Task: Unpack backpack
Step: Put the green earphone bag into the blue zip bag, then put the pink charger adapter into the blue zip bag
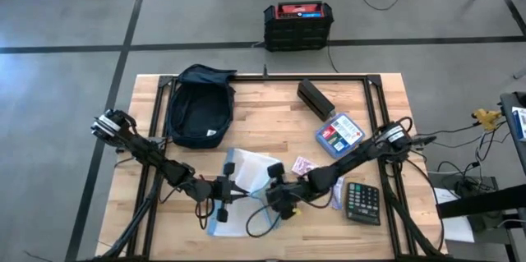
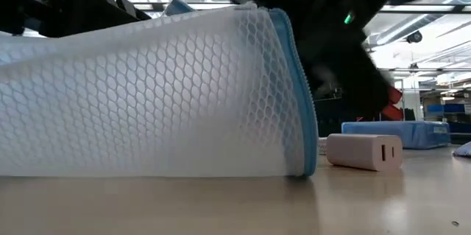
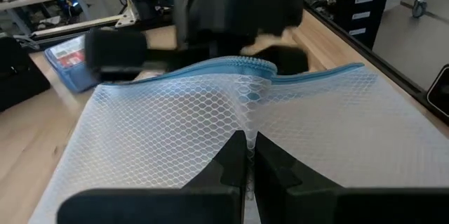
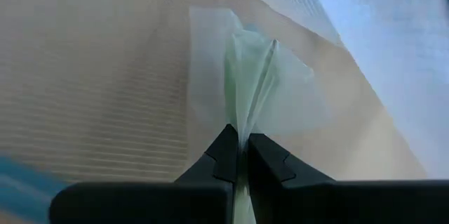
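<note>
With the backpack (image 1: 197, 106) lying at the table's far left, a white mesh pouch (image 1: 246, 181) is pinched by the left gripper (image 1: 223, 186) while the right gripper (image 1: 278, 190), inside it, is clamped on pale green film (image 4: 254, 76), so a steady outward draw seems called for.

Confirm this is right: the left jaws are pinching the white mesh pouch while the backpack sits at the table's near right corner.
Not quite. The backpack sits at the table's far left, as the high view shows; a calculator occupies the near right corner. The rest holds: the left gripper has its jaws closed on the white mesh pouch, seen in the left wrist view.
</note>
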`<move>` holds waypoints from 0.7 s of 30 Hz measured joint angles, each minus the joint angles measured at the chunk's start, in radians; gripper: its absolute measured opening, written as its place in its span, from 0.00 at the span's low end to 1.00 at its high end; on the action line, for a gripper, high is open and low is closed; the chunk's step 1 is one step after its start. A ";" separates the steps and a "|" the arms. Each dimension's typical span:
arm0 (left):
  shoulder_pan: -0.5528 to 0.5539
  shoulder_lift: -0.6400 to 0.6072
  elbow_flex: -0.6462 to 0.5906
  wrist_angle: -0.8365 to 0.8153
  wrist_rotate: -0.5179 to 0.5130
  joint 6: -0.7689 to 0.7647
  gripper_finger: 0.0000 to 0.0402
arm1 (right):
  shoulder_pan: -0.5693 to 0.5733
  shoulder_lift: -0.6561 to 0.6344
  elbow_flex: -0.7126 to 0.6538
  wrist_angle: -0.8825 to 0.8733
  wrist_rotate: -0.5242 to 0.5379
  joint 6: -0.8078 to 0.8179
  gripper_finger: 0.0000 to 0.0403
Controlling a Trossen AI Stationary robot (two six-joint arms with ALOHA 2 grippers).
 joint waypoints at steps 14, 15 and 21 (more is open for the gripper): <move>0.008 -0.001 0.000 0.010 -0.003 0.002 0.00 | -0.004 -0.020 0.054 -0.056 0.000 0.060 0.48; 0.008 0.000 0.000 0.010 -0.003 0.000 0.00 | 0.001 -0.028 0.066 -0.076 0.000 0.102 0.51; 0.008 -0.001 0.000 0.003 -0.003 -0.002 0.00 | 0.049 -0.114 0.097 -0.372 0.000 0.402 0.65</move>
